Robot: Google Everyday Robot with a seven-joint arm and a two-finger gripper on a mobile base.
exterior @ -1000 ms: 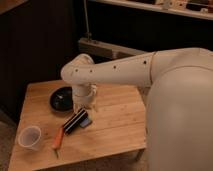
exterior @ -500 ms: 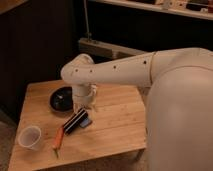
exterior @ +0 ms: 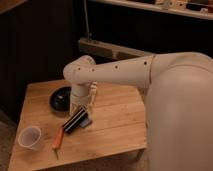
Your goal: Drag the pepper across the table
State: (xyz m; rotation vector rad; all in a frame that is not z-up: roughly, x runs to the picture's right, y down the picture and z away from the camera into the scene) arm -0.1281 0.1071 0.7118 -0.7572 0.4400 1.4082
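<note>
Orange pepper (exterior: 58,138) nr table (exterior: 116,126) edge; gripper (exterior: 82,108) centre.

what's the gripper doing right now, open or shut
gripper: open, holding nothing, well above the table by the black plate; pepper untouched

This arm (exterior: 125,72) is looking chunky, smooth and cream-white with small dark dots, its end effector (exterior: 82,104) hanging over the table's (exterior: 116,122) middle.

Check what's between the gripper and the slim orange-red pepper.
Camera view: a black cylinder with white stripes lies between the gripper, well above the table beside the black round plate, and the pepper.
</note>
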